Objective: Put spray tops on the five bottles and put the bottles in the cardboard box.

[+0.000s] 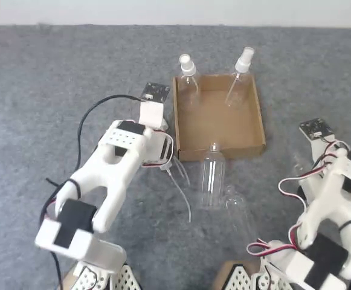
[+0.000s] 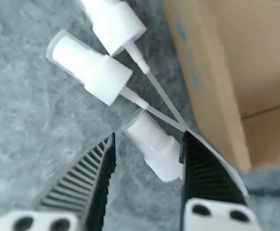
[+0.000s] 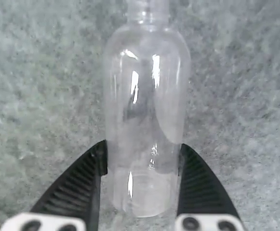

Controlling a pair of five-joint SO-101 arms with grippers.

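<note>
Two capped bottles (image 1: 188,81) in cardboard box (image 1: 220,148); left fingers (image 2: 101,178) slack around one of three spray tops (image 2: 94,67); right fingers (image 3: 82,187) apparently tight on bare bottle (image 3: 147,96).

High overhead, wrists close, cardboard box (image 1: 218,118) shared

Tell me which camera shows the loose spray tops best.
The left wrist view: three spray tops lie close up beside the cardboard box, one between the left gripper's open fingers. In the high view the left arm covers most of them, with thin tubes poking out. The right wrist view faces a bottle.
</note>
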